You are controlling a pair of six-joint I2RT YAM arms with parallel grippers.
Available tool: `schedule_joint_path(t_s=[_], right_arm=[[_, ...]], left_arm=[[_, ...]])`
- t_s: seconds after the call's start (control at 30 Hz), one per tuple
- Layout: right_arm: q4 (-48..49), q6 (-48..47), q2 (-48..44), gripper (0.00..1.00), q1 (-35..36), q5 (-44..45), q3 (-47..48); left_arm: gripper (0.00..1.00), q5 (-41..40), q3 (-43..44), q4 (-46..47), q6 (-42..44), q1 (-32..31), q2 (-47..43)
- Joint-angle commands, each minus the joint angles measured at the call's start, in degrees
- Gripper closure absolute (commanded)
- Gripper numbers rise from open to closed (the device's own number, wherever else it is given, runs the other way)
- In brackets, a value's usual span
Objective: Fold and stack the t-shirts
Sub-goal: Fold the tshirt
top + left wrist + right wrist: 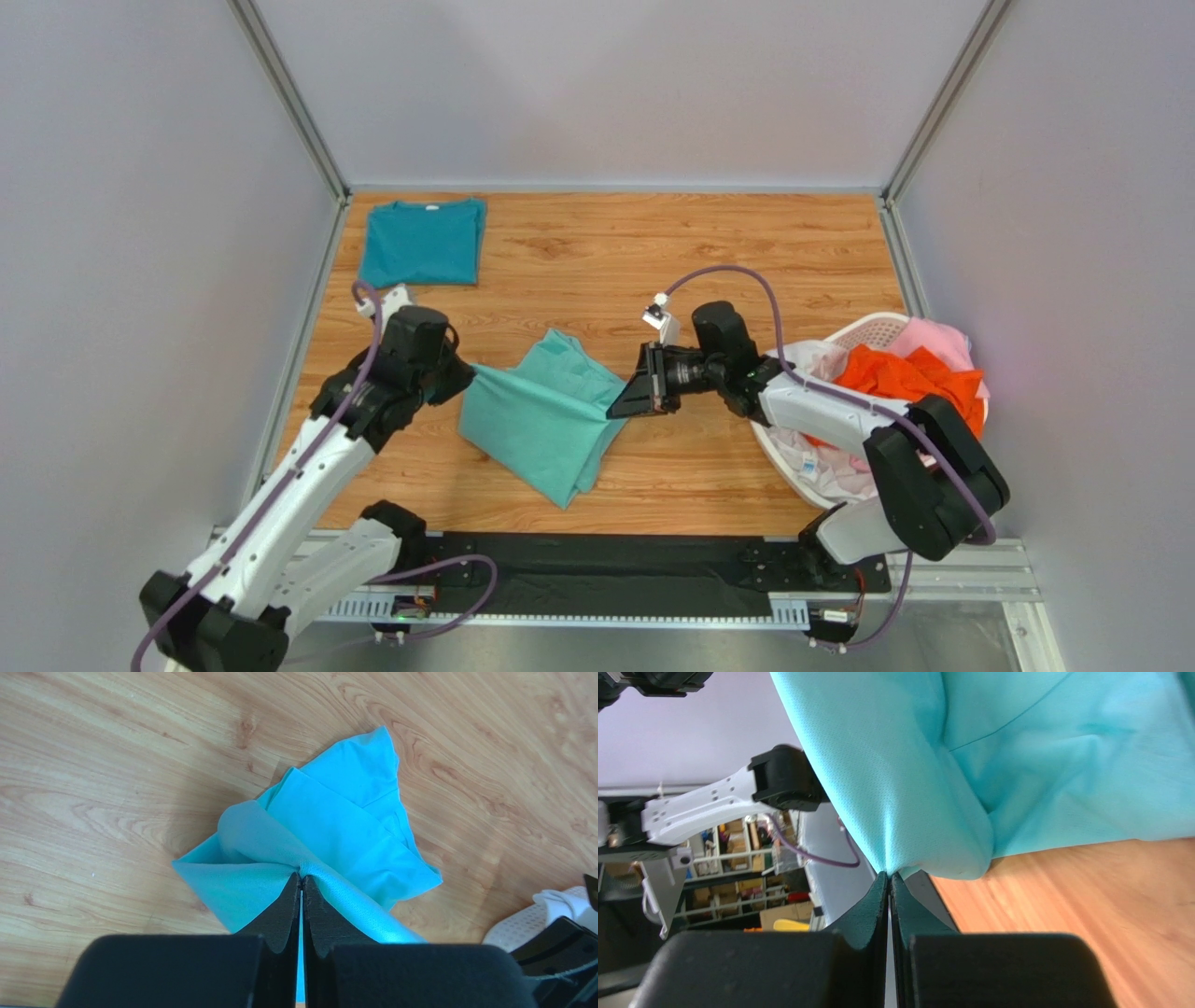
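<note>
Top external view: you've got your left gripper [466,373] and right gripper [615,412] both pinched tight on the mint t-shirt [540,420], one on each side, mid-table. The teal t-shirt [421,241] sits folded far left, and the orange t-shirt [912,381] is in the basket [877,332].

Right arm [842,406] covers the near rim of the laundry basket [877,332]; orange t-shirt [912,381] hides whatever lies under it; in the right wrist view the mint t-shirt [1018,756] runs off the top and right edges; shelving [731,864] behind it is too blurred to read.
</note>
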Motion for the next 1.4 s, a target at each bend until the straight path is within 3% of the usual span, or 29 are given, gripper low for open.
schedule_joint_path(t_s=[0.0, 0.2, 0.37, 0.53, 0.67, 0.87, 1.0, 1.13, 1.37], right_arm=[[-6.98, -5.86, -1.44, 1.0, -3.18, 3.55, 2.07], [-10.75, -9.55, 3.46, 1.0, -6.61, 8.73, 5.57], [-12.16, -11.13, 9.27, 1.0, -8.29, 20.93, 10.32], [-14.26, -12.88, 16.03, 1.0, -9.96, 30.69, 17.25], [-16.29, -14.3, 21.57, 1.0, -10.05, 34.39, 23.14], [-24.63, -16.58, 30.88, 1.0, -10.14, 43.01, 32.89], [-26.05, -18.25, 33.97, 1.0, -9.96, 41.0, 34.58], [-26.05, -19.83, 33.28, 1.0, -9.08, 38.89, 31.97], [-25.61, -22.47, 21.43, 1.0, -4.96, 36.35, 20.72]], left_arm=[[1.0, -2.35, 4.44, 6.78, 1.08, 0.19, 7.42], [1.0, -1.56, 10.94, 9.94, 2.93, 0.27, 20.96], [0.95, -1.57, 16.55, 12.84, 4.41, 1.06, 32.39], [0.95, 3.7, 25.08, 15.22, 8.28, 2.12, 48.39], [0.95, 4.41, 34.04, 14.17, 8.99, 2.56, 58.24], [0.98, 8.09, 40.91, 10.22, 8.55, 4.05, 70.81], [1.0, 10.47, 37.59, 9.95, 7.85, 4.05, 70.65], [1.0, 12.41, 27.77, 10.92, 7.33, 4.05, 65.91], [1.0, 10.22, 5.72, 11.27, 4.34, -0.85, 43.98]])
